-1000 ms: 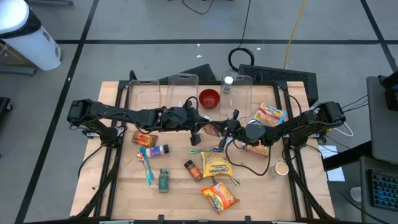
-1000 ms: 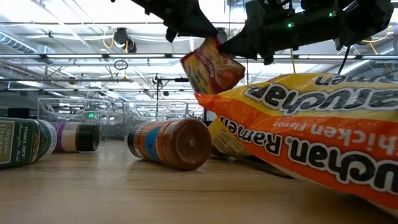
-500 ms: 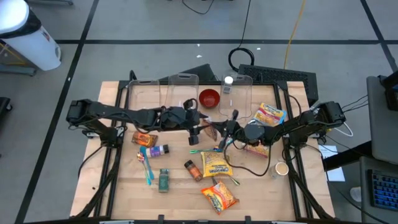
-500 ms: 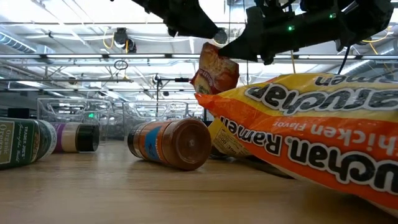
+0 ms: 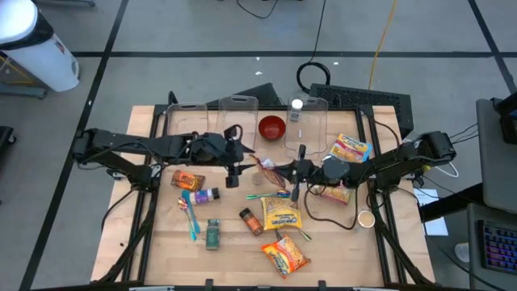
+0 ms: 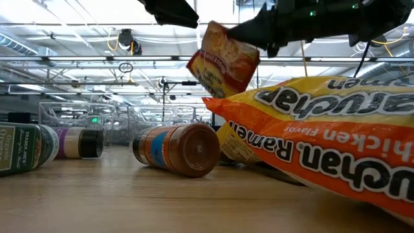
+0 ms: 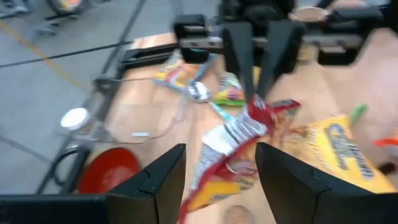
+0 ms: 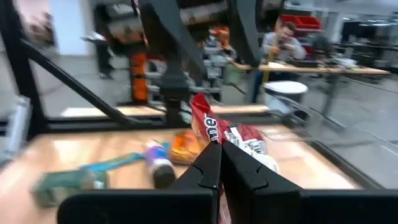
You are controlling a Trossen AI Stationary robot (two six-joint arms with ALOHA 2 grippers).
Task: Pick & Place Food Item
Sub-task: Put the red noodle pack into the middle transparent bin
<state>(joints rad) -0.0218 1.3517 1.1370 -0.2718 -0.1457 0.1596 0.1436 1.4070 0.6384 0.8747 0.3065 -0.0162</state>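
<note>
Gripping a red snack packet (image 6: 223, 57), the right hand (image 5: 289, 174) is clamped; left hand (image 5: 234, 171) open beside a "Ramen" pack (image 6: 323, 139)

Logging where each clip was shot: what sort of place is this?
Probably a robotics lab or industrial workshop. The low view shows open ceiling trusses, the right wrist view a person at a workbench in the room beyond, and the high view loose cables on the floor.

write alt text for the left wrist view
A red and yellow snack packet hangs above the wooden table, pinched at its top by the right gripper. The left gripper is open in front of it, with a red bowl nearby.
</note>
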